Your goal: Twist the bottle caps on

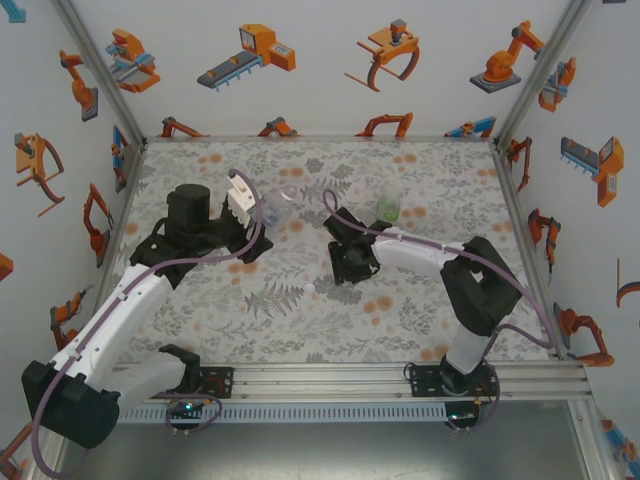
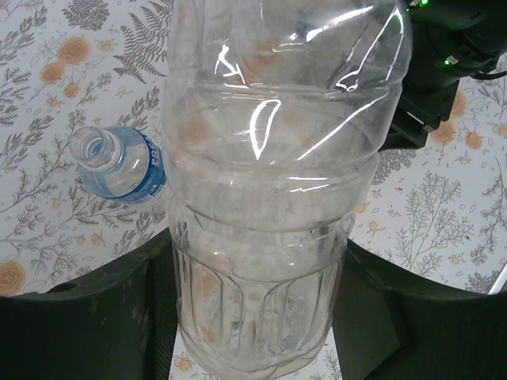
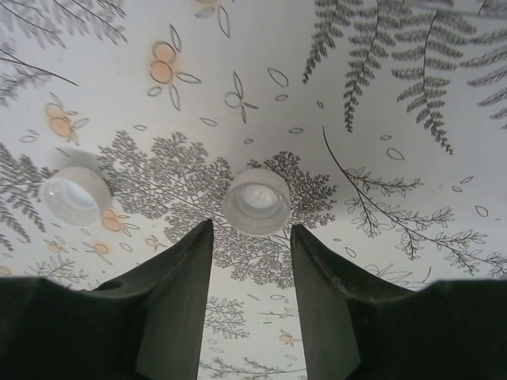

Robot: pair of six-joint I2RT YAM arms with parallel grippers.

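Observation:
In the left wrist view my left gripper [image 2: 253,265] is shut on the ribbed lower part of the colourless bottle [image 2: 277,158], with a dark finger pressed against each side. The blue-labelled bottle [image 2: 119,162] sits just to its left with its neck open and no cap on it. The green-tinted bottle [image 1: 388,208] stands on the mat near the middle back. My right gripper [image 3: 252,229] is open just above the mat. One whitish cap [image 3: 256,200] lies open side up right beyond its fingertips, and a second cap [image 3: 75,194] lies further left. Nothing is between the right fingers.
The floral mat [image 1: 300,320] covers the table, which is walled on three sides by panels. The right arm's dark wrist [image 2: 444,55] is close to the held bottle's upper right. The metal rail [image 1: 400,375] with both arm bases runs along the near edge.

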